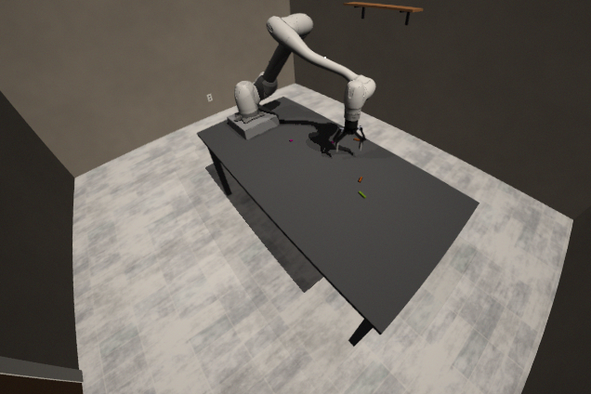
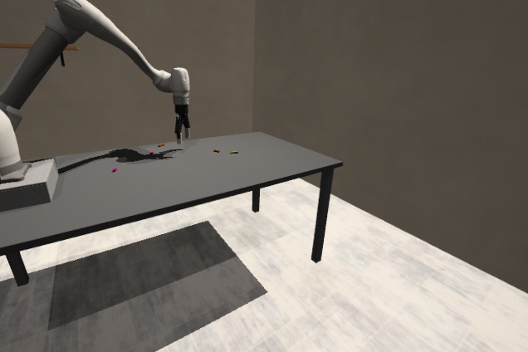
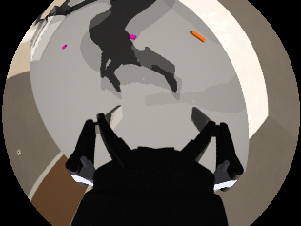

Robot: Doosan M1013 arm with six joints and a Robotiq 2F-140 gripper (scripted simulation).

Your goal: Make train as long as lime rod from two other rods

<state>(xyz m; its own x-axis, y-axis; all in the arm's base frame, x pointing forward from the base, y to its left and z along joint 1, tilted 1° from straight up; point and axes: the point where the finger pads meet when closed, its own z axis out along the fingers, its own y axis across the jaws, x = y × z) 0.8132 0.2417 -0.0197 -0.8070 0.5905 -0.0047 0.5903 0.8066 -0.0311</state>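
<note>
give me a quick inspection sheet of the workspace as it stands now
surface: dark table, arm base at one end
job's things: lime rod and an orange rod lie close but apart; second orange rod and two magenta rods lie scattered; no train yet
clutter: nothing seen
grippers: gripper open, empty, low over the table
cables: nothing seen
surroundings: wooden wall shelf, tiled floor
</note>
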